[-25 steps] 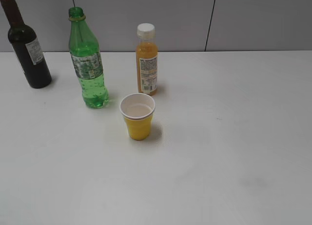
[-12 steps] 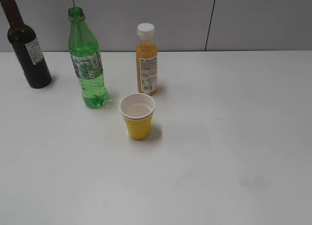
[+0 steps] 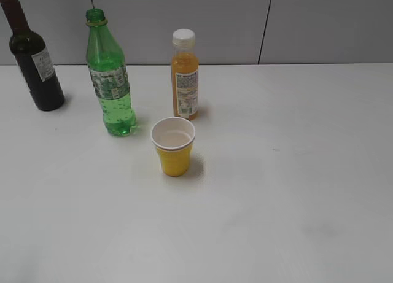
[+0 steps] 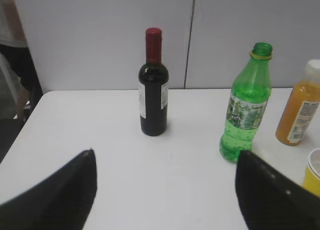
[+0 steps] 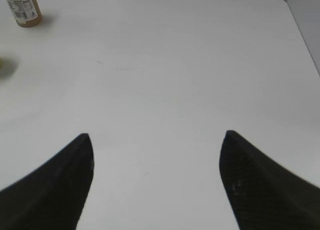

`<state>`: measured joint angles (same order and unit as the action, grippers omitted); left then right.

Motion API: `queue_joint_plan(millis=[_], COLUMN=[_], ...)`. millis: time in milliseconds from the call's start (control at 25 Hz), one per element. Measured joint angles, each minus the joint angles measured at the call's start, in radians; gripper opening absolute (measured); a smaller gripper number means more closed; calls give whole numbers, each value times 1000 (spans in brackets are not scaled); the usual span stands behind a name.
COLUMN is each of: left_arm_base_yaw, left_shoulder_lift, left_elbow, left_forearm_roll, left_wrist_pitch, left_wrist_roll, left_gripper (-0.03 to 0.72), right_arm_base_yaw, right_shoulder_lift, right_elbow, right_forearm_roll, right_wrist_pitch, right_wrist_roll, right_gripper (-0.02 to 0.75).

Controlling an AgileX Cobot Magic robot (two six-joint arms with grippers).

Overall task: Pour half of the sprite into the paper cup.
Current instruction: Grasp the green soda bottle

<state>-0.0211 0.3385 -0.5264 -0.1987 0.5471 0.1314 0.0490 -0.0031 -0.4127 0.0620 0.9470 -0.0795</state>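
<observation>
Approach step — both the left gripper and right gripper spread, empty; next, grasp the upright sprite beside the paper cup.

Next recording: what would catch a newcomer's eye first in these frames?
Three upright bottles line the back of the white table: a dark wine bottle far left, the capped green sprite beside it, and an orange juice bottle with a white cap. The yellow paper cup stands alone in front, between the sprite and the juice. Both grippers hang open and empty, left gripper facing the bottles, right gripper over bare table.
</observation>
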Motion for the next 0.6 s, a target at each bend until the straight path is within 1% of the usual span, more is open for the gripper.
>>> queue_joint_plan(millis=[200, 320, 600], left_arm_base_yaw=[-59, -88, -217], left_shoulder_lift=[180, 299, 534], left_elbow=[0, 0, 0], left_forearm_roll=[0, 1, 46], left_wrist_pitch=[-161, -293, -547], left_wrist_roll=[20, 28, 30], left_gripper=[649, 644, 633], right_arm_base_yaw=[0, 0, 0], right_shoulder_lift=[0, 0, 0], right_elbow=[0, 0, 0], right_forearm_roll=[0, 0, 0], right_wrist_pitch=[0, 0, 0], right_wrist_roll=[1, 1, 1], right_gripper=[592, 592, 592])
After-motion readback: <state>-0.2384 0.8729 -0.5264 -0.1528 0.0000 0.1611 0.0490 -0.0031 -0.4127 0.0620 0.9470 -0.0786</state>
